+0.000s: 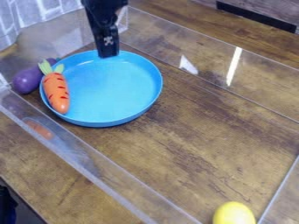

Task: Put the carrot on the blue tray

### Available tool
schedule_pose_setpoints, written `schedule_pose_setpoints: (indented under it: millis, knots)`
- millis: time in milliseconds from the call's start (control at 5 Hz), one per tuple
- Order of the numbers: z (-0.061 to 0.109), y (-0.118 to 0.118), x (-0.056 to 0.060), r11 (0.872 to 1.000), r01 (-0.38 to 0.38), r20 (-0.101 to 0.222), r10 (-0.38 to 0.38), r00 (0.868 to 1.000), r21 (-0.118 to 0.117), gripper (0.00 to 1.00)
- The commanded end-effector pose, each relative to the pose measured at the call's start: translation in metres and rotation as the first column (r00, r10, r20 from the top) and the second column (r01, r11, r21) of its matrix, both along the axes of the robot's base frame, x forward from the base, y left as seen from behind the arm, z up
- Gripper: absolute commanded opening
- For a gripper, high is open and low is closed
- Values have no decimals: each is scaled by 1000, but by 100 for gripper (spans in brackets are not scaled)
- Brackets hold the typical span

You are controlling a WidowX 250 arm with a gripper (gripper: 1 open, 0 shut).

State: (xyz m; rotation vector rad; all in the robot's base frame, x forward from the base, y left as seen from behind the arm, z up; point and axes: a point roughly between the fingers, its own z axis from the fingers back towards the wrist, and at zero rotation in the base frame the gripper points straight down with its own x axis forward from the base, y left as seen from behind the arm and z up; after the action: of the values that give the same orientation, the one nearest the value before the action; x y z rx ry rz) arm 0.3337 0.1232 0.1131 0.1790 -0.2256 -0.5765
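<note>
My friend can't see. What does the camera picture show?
An orange carrot lies on the left edge of a round blue tray on a wooden table. A black gripper hangs open above the tray's far rim, holding nothing. A purple eggplant and a yellow lemon sit nearby.

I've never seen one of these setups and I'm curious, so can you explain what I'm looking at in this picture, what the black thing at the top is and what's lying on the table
The single view looks down from above and to one side onto a wooden table. The black thing at the top is the end of a robot arm; its gripper, the two-fingered hand, hangs above the far rim of the blue tray, open and holding nothing. On the tray's left edge lies a toy carrot, its leafy top pointing away from the camera. Just left of it, off the tray, sits a purple eggplant. A yellow lemon lies alone at the near right corner.
</note>
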Motion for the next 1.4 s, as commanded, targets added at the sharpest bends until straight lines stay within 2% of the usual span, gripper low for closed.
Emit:
schedule_pose_setpoints:
  millis: [0, 400, 800, 1200]
  knots:
    - [5, 22, 5, 1000, 2, 32, -3, 999, 14, 100]
    - [-20, 44, 5, 999, -52, 14, 52, 999, 7, 100]
    - [-30, 64, 26, 1000, -18, 6, 18, 1000, 3, 100]
    - [-40, 76, 33, 988, -155, 0, 155, 988, 2, 100]
